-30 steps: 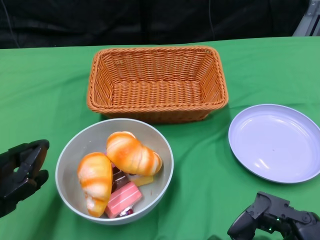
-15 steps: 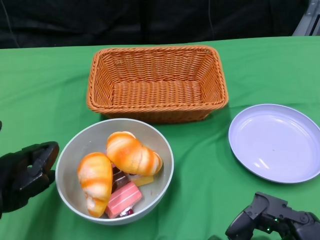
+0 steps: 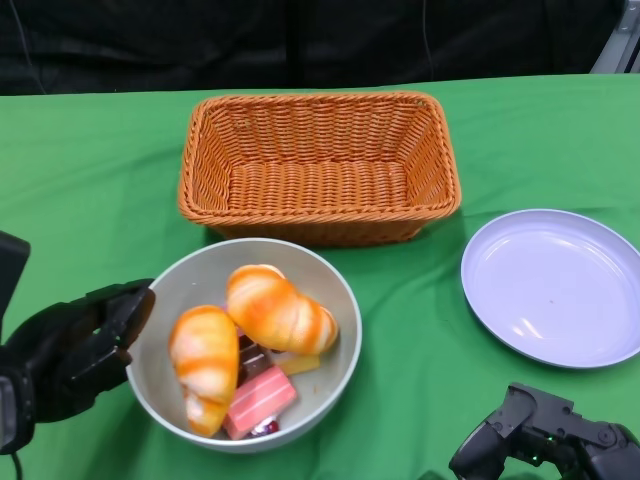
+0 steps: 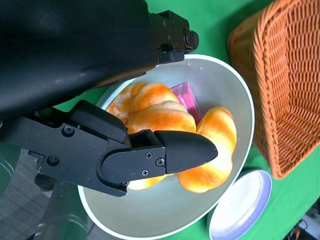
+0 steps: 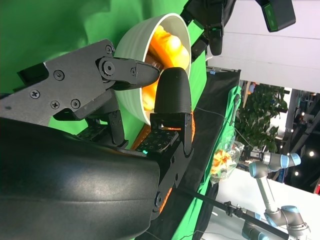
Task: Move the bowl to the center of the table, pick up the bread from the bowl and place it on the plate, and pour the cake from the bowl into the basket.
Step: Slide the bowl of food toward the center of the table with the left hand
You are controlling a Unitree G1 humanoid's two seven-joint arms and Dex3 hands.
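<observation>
the black left hand [image 3: 72, 352] has closed in on the round grey bowl [image 3: 330, 285], fingers spread at its rim; it looks rigid, smooth, likely slippery, best gripped at the rim.

Your robot's left hand [image 3: 70, 350] is matte black all over, with blocky, angular segments. Up close, its fingers [image 4: 150, 157] are flat black plates fastened with small round screws, ending in smooth rounded tips. The right hand [image 3: 545, 440] is likewise black, with a tiny green light glowing on it.
</observation>
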